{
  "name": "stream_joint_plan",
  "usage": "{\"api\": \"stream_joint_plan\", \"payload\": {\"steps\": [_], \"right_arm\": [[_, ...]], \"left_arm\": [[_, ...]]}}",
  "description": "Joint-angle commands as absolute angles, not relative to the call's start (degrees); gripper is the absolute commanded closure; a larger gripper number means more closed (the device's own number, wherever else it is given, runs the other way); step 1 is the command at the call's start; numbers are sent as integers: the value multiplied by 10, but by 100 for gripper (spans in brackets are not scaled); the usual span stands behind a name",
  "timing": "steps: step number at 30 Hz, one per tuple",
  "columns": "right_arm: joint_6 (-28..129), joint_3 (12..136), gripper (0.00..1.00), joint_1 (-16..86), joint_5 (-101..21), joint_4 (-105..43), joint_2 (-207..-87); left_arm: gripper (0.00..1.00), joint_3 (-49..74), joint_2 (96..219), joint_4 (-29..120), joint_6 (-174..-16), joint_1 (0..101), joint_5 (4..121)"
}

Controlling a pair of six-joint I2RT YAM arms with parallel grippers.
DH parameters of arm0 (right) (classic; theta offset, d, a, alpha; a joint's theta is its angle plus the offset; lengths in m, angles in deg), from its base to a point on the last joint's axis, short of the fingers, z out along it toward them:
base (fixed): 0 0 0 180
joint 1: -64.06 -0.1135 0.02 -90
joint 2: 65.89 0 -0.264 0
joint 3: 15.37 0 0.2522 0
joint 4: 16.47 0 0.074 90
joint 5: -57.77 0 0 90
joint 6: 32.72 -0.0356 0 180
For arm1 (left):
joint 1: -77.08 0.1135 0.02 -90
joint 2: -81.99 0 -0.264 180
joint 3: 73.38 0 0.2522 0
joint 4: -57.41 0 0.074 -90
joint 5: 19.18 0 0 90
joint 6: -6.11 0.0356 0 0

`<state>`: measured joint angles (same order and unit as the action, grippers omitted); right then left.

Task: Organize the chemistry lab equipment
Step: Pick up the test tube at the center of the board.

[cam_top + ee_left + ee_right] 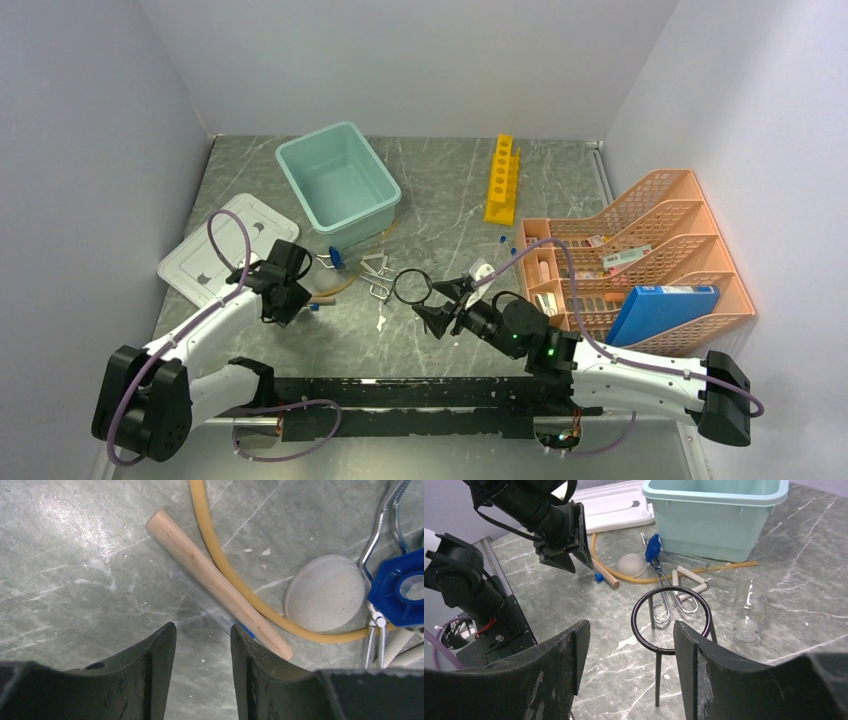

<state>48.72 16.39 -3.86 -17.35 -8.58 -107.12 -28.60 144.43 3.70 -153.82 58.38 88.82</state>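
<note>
Right gripper (pixel 630 625): jaws apart, holding nothing.
Black ring stand (pixel 658 677): upright, just beyond the jaws.
Glass vial (pixel 749 612): upright, right of the stand.

The left arm (pixel 200 340) and the right arm (pixel 620 375) are built of white link shells joined by black cylindrical joint housings. Each is trailed by a looped mauve cable (pixel 225 240). A small green light (pixel 548 352) is seen on the right arm's black wrist section. The jaws are formed of matte black, wedge-shaped plastic, lightly scuffed on the inner faces.
</note>
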Motion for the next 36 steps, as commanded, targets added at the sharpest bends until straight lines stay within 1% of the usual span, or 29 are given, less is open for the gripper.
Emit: {"api": "stream_joint_plan", "payload": {"steps": [1, 19, 22, 24, 33, 36], "right_arm": [[494, 174, 35, -37, -163, -86, -1060], [489, 174, 34, -37, -162, -98, -1057], [488, 174, 34, -37, -162, -98, -1058], [488, 174, 34, -38, -161, -97, -1059], [487, 178, 34, -37, -166, -97, -1064], [487, 179, 34, -37, -166, -97, -1065]], "left_arm": [[52, -297, 1454, 62, -1523, 595, 876], [55, -303, 1486, 90, -1499, 620, 867], [59, -310, 1488, 94, -1497, 620, 866], [65, -314, 1488, 95, -1493, 621, 863], [83, -322, 1481, 91, -1474, 623, 857], [94, -327, 1471, 83, -1469, 623, 851]]}}
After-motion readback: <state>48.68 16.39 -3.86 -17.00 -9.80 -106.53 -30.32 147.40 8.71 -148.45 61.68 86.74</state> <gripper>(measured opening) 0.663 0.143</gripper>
